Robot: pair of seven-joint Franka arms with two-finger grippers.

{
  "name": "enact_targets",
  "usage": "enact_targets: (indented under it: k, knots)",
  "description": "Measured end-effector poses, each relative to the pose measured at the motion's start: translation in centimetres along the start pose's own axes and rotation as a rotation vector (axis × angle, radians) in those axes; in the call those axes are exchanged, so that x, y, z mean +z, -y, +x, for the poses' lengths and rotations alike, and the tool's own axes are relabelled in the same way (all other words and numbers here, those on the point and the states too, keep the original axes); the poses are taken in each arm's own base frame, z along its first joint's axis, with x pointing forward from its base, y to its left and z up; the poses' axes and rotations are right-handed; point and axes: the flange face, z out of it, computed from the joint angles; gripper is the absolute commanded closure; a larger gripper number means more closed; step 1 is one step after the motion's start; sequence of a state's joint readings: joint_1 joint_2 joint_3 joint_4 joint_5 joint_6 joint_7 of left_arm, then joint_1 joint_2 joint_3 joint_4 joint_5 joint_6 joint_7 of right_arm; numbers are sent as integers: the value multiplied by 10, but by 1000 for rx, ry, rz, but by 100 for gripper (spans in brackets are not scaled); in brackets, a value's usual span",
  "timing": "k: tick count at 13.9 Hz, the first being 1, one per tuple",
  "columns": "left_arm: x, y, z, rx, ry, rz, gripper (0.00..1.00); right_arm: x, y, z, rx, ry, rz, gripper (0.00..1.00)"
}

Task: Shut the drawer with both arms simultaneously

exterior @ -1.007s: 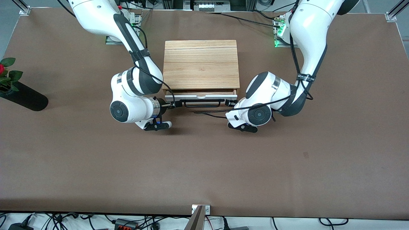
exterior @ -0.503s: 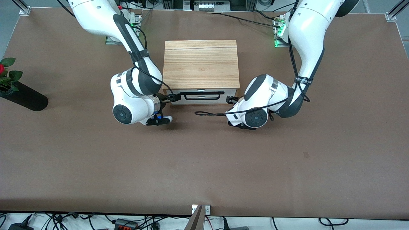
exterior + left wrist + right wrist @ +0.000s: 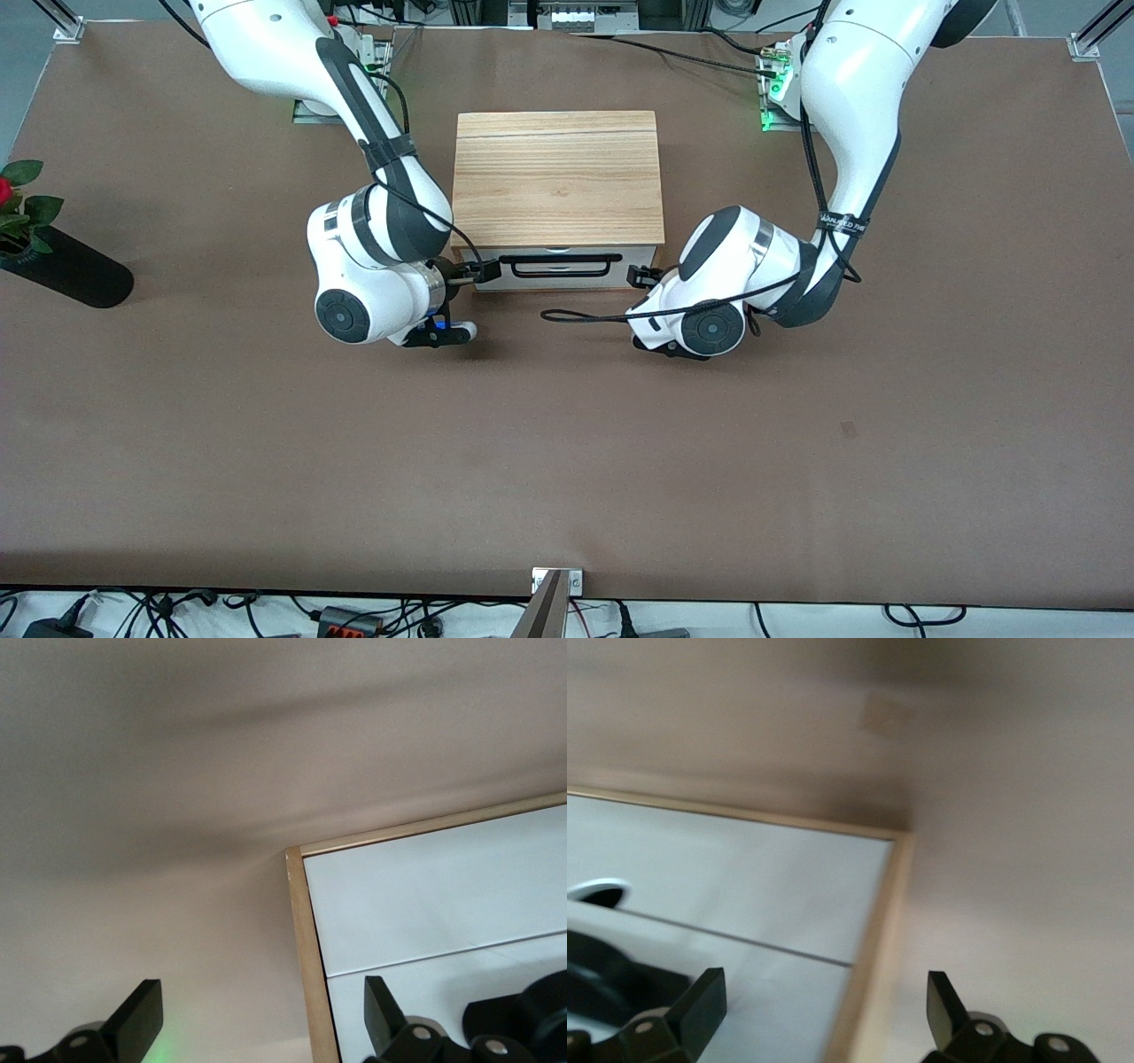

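Observation:
The light-wood cabinet point(image 3: 558, 177) stands mid-table. The drawer point(image 3: 558, 276) sits pushed in, its white front flush with the cabinet, its black wire handle point(image 3: 560, 263) sticking out. My right gripper point(image 3: 469, 275) is open at the corner of the front toward the right arm's end; the right wrist view shows its gripper point(image 3: 824, 1005) astride the wooden side edge point(image 3: 877, 930). My left gripper point(image 3: 640, 276) is open at the corner toward the left arm's end; the left wrist view shows its gripper point(image 3: 261, 1023) astride the wooden edge point(image 3: 306, 948) beside the white front point(image 3: 443, 895).
A black vase with a red rose point(image 3: 35, 239) lies at the right arm's end of the table. A black cable point(image 3: 585, 315) loops from the left arm over the table in front of the drawer. A metal bracket point(image 3: 556, 580) sits at the table's near edge.
One second ago the drawer stuck out a little. Both grippers moved toward the cabinet with its front and the drawer went in. Since half a second ago almost nothing has moved.

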State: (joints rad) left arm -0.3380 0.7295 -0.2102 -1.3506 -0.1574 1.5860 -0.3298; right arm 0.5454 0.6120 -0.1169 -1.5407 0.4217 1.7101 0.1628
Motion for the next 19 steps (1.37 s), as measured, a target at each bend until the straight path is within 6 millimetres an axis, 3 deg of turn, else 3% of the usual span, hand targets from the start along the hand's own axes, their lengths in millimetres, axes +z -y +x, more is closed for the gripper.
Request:
enact_targets:
  k: [3,8,10,12,14,15,19]
  knots:
    - [-25,2,1,-1,-47,-21,0,-46,-3,-1,-52,-116,-179,0]
    - [-106,38,-4,-37,-190,-88,0,-152,-44,-28,-4,-300,-288,0]
    - [-148,60,-21,-63,-258,-108,0,-195,-67,-48,36,-364,-273,0]
    - [-186,99,-40,-111,-305,-129,0,-230,-88,-69,72,-415,-257,0]
    - [-213,142,-61,-160,-313,-143,0,-255,-114,-84,117,-443,-246,0]
    - [-224,154,-71,-176,-331,-134,0,-263,-129,-89,139,-445,-245,0]
    - [-275,159,-126,-196,-460,-7,0,-288,-205,-115,95,-385,-270,0]
